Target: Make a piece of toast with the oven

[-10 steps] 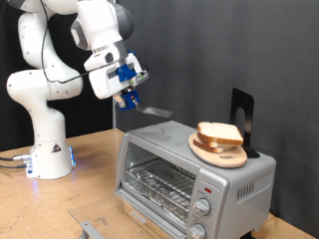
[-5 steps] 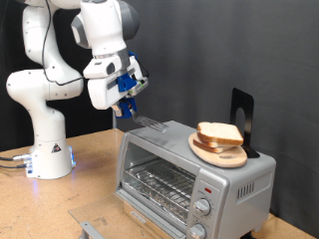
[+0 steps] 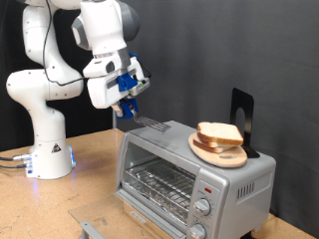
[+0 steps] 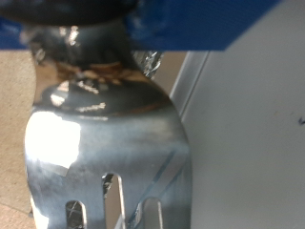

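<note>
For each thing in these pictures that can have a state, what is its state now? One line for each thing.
gripper: shut on the metal spatula, above the oven's top near its end at the exterior view's left
metal spatula: held, blade over the oven top
oven: door open, wire rack empty
bread slices: stacked on the wooden plate
wooden plate: resting on the oven top

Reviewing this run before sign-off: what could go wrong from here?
1. The gripper holds a metal spatula whose blade hovers near the top of the oven; a low pass could scrape or snag the housing.
2. The bread slices sit stacked on a wooden plate on the oven's top, near its front edge; a clumsy scoop may push the plate or slices off.
3. The oven door looks open, so the rack is reachable.
</note>
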`<state>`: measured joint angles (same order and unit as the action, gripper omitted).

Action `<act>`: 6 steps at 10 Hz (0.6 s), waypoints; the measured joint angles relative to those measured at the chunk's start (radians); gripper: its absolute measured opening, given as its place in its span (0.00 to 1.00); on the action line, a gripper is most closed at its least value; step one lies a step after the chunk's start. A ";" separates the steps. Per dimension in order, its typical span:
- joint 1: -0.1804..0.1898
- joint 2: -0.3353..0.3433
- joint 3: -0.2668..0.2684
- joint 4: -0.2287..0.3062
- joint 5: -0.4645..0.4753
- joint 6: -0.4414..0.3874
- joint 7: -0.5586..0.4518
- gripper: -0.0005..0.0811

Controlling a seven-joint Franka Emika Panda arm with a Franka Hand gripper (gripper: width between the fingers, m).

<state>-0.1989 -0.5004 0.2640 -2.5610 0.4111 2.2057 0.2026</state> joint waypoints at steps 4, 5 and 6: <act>-0.010 0.117 0.018 0.080 -0.033 0.030 0.037 0.48; -0.011 0.146 0.024 0.099 -0.037 0.043 0.040 0.48; -0.011 0.171 0.029 0.118 -0.038 0.051 0.041 0.48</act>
<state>-0.2095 -0.3297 0.2930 -2.4428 0.3726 2.2572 0.2436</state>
